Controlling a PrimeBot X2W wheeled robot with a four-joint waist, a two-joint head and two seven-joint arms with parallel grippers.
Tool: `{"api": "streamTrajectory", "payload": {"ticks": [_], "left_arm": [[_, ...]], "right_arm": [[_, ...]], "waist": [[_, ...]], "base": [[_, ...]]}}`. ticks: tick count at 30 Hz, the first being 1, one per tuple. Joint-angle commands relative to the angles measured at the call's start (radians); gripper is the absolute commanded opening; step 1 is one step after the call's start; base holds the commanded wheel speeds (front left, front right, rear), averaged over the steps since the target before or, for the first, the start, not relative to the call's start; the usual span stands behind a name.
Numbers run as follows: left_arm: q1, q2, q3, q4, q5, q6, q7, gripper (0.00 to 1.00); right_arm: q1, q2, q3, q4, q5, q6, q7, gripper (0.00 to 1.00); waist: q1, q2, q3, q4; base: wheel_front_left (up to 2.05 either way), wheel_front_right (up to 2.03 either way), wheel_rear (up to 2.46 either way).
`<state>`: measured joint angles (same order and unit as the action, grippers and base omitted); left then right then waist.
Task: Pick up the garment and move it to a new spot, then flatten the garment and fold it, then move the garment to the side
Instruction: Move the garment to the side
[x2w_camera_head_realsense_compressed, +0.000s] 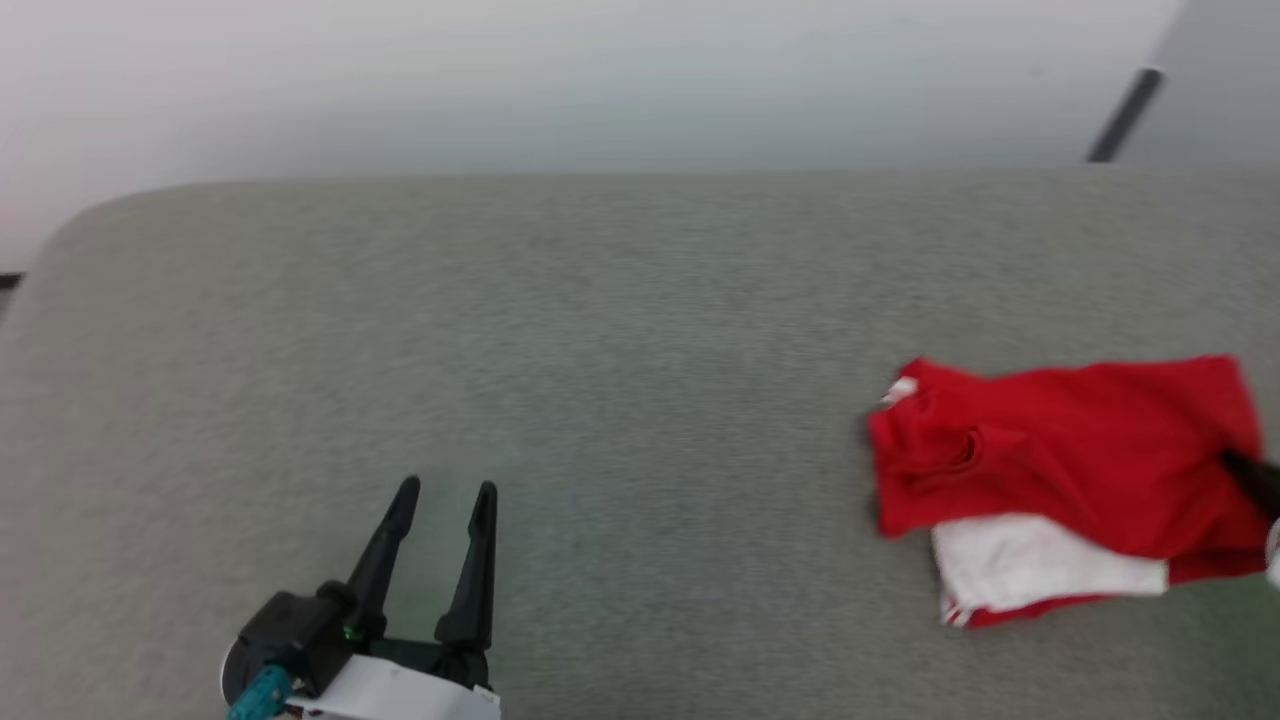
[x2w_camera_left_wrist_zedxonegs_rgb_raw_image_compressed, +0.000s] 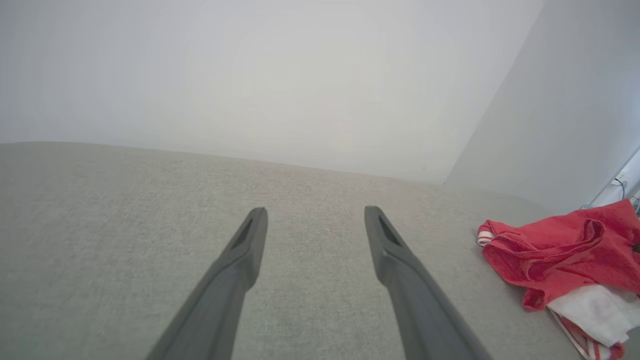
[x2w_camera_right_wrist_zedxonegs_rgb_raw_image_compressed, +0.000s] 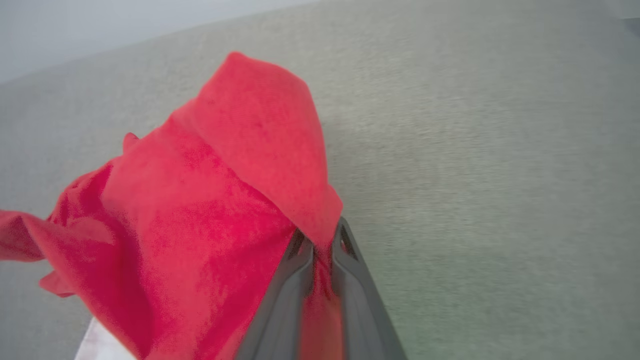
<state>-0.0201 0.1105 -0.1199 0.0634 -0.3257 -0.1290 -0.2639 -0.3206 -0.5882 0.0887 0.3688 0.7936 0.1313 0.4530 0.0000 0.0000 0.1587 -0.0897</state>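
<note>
Left pincer (x2w_camera_head_realsense_compressed: 447, 488) first: it sits over the near left part of the grey fabric surface (x2w_camera_head_realsense_compressed: 640, 330), fingers spread apart with nothing between them, tips pointing toward the far edge. From the left wrist view you can see bare grey fabric in the gap between the two dark fingers (x2w_camera_left_wrist_zedxonegs_rgb_raw_image_compressed: 250, 250), so yeah, it's holding nothing. The tips are held well above the surface. It's well apart from the jersey.

The middle of the surface is just bare grey. The far left corner is rounded, and a plain pale wall (x2w_camera_head_realsense_compressed: 600, 80) runs behind the far edge.

Over by the right edge is the jersey (x2w_camera_head_realsense_compressed: 1070, 440), lying in a rumpled, roughly folded heap. It's mostly red, with a white panel (x2w_camera_head_realsense_compressed: 1030, 565) sticking out on the near side and a bit of red-and-white striped trim at the near left corner of the heap. No lettering or number on show from these angles.

Right pincer (x2w_camera_head_realsense_compressed: 1245, 472) comes in from the right and is clamped on the jersey's right end. The right wrist view makes it clear: the fingers are squeezed together with red cloth pinched between them, and the fabric bunches up into a peak past the tips.

Head view is kinda blurry, btw.
</note>
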Motion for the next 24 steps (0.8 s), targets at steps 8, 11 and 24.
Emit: {"api": "streamTrajectory", "payload": {"ticks": [8,11,24], "left_arm": [[-0.084,0.052,-0.046,-0.036,0.014,-0.003,0.0,1.0],[-0.133,0.078,-0.067,-0.048,0.029,-0.003,0.0,1.0],[-0.308,0.16,-0.155,-0.081,0.065,-0.003,0.0,1.0]], "right_arm": [[-0.038,-0.029,-0.075,0.034,0.001,-0.001,-0.07,0.0],[-0.072,-0.033,-0.099,0.076,-0.007,-0.001,-0.102,0.0],[-0.352,-0.036,-0.114,0.403,-0.186,-0.001,-0.309,0.0]], "waist": [[0.0,0.0,0.056,-0.179],[0.0,0.0,0.088,-0.199],[0.0,0.0,0.241,-0.211]], "base": [[0.0,0.0,0.0],[0.0,0.0,0.0],[0.0,0.0,0.0]]}}
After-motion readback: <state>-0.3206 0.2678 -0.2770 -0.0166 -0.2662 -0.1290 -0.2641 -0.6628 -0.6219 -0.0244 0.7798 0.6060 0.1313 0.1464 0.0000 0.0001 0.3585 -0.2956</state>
